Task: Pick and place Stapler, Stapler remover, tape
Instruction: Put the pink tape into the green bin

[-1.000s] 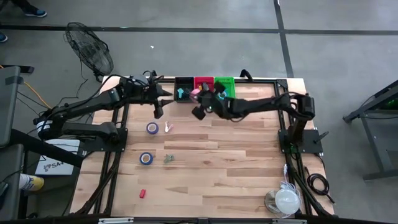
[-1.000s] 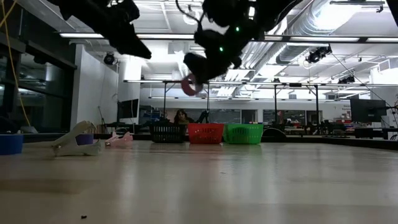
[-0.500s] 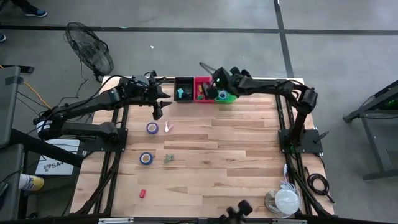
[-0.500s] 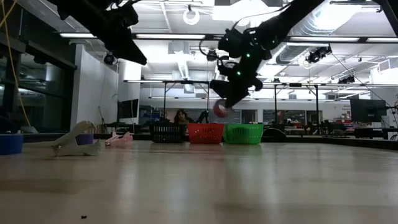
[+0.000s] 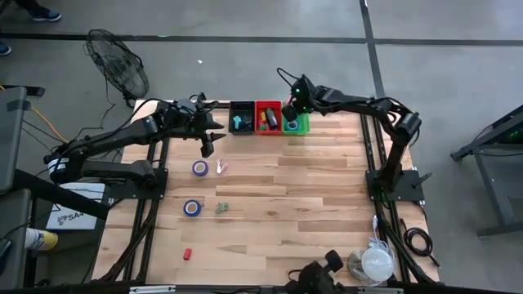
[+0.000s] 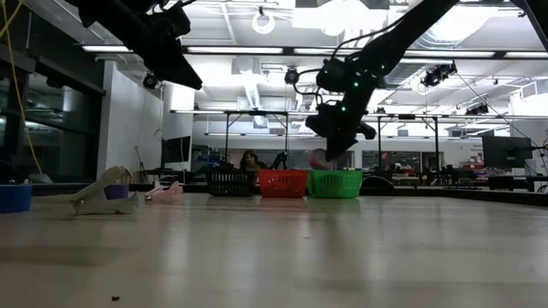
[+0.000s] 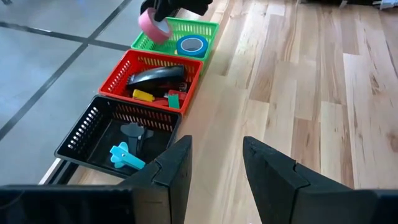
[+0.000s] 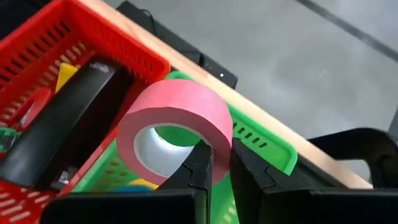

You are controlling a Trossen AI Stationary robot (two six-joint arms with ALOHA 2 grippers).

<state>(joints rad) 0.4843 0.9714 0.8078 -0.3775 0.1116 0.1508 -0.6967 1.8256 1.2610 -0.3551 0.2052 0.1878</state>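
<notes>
My right gripper [image 5: 288, 112] is shut on a pink tape roll [image 8: 177, 127] just above the green basket [image 5: 297, 124] at the table's far edge. The roll also shows in the low view [image 6: 319, 158] and the left wrist view [image 7: 153, 26]. A blue tape roll [image 7: 191, 45] lies in the green basket. My left gripper [image 5: 207, 139] is open and empty, held high over the table's far left, in front of the black basket [image 7: 118, 140]. A white remover [image 6: 104, 193] rests on the table below it. My right gripper pinches the pink roll's ring wall [image 8: 219, 144], one finger [image 8: 200, 165] inside the hole and the other [image 8: 247, 171] outside. The fingers come from above. The roll hangs on edge, lifted clear, over the green basket.
The red basket [image 5: 267, 117] holds a black stapler [image 7: 157, 76] and small coloured pieces. The black basket holds a teal remover [image 7: 126, 157]. On the table lie a purple tape roll [image 5: 200, 167], a pink remover [image 5: 221, 167], a blue tape roll [image 5: 191, 207] and a small red piece [image 5: 187, 254].
My right gripper has carried the pink tape roll from over the table in front of the baskets toward the far edge and the right, and down, until it hangs just over the green basket. It has stayed shut on the roll.
</notes>
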